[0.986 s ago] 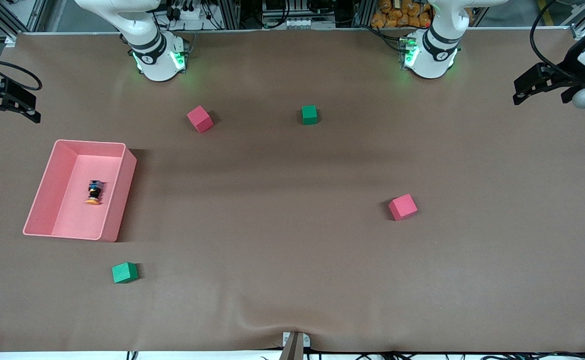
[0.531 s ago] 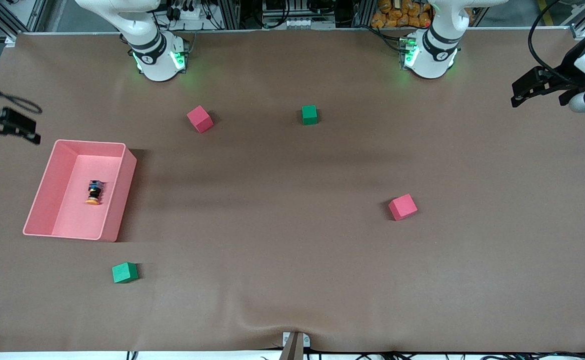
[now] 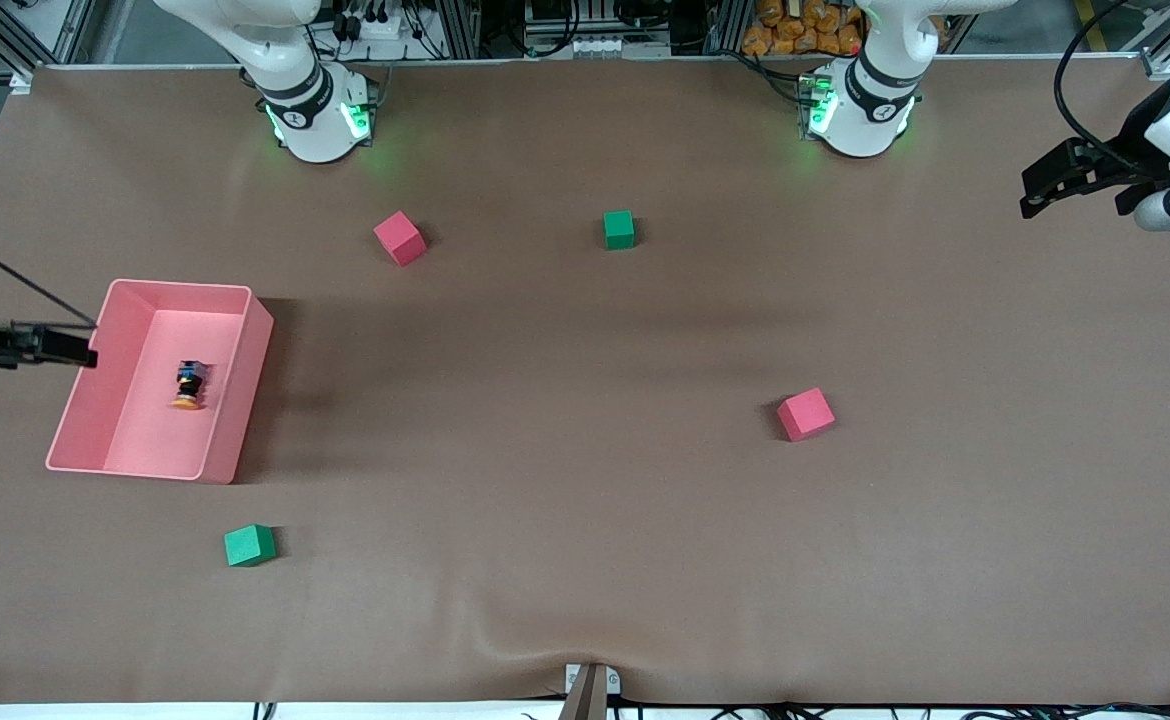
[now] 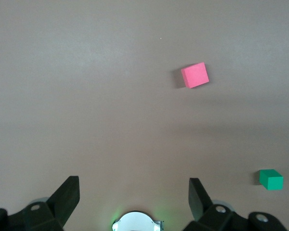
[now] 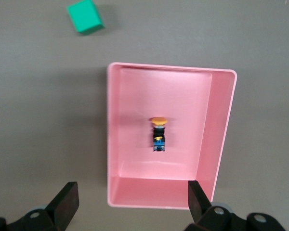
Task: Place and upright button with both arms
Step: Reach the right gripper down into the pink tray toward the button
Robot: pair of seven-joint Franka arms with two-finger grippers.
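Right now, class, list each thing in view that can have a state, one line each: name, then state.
Button: lying on its side in the pink bin.
Pink bin: upright, holding only the button.
Right gripper: fingers open, at the bin's edge.
Left gripper: fingers open, waiting at its table end.

brown table mat (image 3: 585, 520); aluminium framing (image 3: 465, 25)

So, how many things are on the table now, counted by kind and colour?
Red foam cubes: 2
Green foam cubes: 2
Pink bin: 1
Button, lying on its side in the pink bin: 1
Total: 6
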